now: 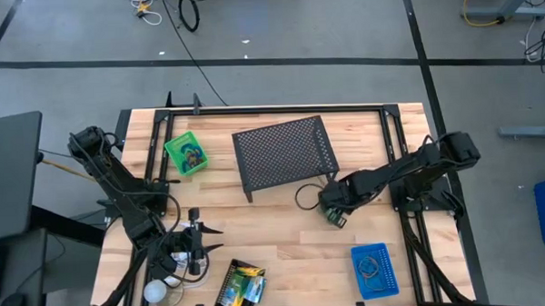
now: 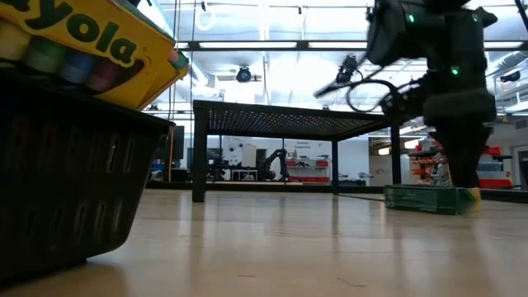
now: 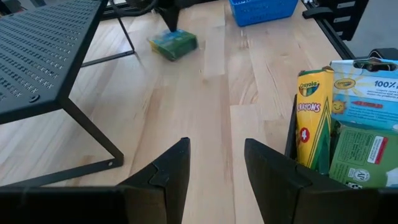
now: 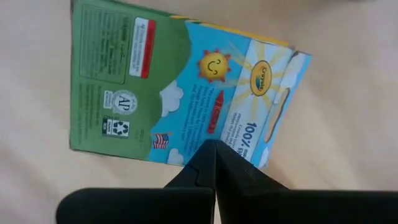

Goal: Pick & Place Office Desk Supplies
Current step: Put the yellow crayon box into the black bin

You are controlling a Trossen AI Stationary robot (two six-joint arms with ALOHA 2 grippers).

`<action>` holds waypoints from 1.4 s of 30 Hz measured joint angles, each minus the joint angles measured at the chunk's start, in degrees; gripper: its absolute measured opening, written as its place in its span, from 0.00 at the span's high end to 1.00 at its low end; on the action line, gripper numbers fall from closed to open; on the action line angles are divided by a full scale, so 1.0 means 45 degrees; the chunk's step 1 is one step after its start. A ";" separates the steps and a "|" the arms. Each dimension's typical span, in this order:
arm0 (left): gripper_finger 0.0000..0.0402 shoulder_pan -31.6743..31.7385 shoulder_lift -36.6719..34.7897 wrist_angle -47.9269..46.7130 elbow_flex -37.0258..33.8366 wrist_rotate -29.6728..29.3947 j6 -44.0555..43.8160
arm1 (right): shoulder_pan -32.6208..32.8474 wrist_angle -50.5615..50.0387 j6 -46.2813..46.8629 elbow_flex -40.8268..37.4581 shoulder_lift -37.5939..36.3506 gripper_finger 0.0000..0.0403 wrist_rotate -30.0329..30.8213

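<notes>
Green-blue crayon box (image 4: 186,93): held just over the wooden table (image 1: 284,234), just right of the black mesh stand (image 1: 284,151).
Right gripper (image 4: 214,165): fingers pressed together, tips at the box's edge, holding it.
Left gripper (image 3: 216,177): parted and empty, near the table's front left.
Black tray (image 1: 241,286): holds crayon packs beside the left gripper.
Blue tray (image 1: 375,269): front right.

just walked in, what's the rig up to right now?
Desk-supplies sorting. The right claw, shut, holds a crayon box just over the table beside the black mesh stand. The left claw hangs open and empty near the black tray of crayon boxes. A blue tray sits front right.
</notes>
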 joint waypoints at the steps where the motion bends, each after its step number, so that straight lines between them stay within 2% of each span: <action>1: 0.60 -0.0005 0.0000 0.0000 0.0000 0.0004 -0.0009 | 0.0102 0.0142 -0.0086 0.0276 0.0041 1.00 -0.0090; 5: 0.60 0.0000 0.0000 0.0000 0.0000 0.0004 -0.0019 | 0.0421 0.1547 -0.0461 0.0978 0.0085 1.00 -0.0193; 12: 0.60 0.0000 0.0000 -0.0081 0.0003 0.0099 -0.0019 | 0.0627 0.4437 -0.0950 0.1084 0.0063 1.00 -0.0322; 15: 0.60 -0.0005 0.0000 -0.0087 0.0005 0.0164 -0.0019 | 0.0623 0.4270 -0.0724 0.1084 0.0058 1.00 -0.0180; 24: 0.60 -0.0005 0.0000 -0.0092 0.0003 0.0291 0.0020 | 0.0637 0.1605 0.0165 0.1084 0.0037 0.97 0.0079; 29: 0.60 -0.0005 0.0000 -0.0092 0.0004 0.0291 0.0133 | 0.0645 0.1461 -0.0366 0.1095 0.0015 0.86 -0.0422; 33: 0.60 -0.0004 0.0000 -0.0092 0.0005 0.0291 0.0224 | 0.0382 0.1058 -0.0361 0.1108 0.0015 0.71 -0.1025; 38: 0.60 -0.0003 0.0000 -0.0092 0.0005 0.0291 0.0365 | -0.0169 -0.0862 -0.0164 0.1108 0.0010 0.51 -0.0934; 42: 0.60 -0.0005 0.0000 -0.0097 0.0005 0.0320 0.0418 | -0.0694 -0.1408 -0.0185 0.0912 -0.0010 0.40 -0.0943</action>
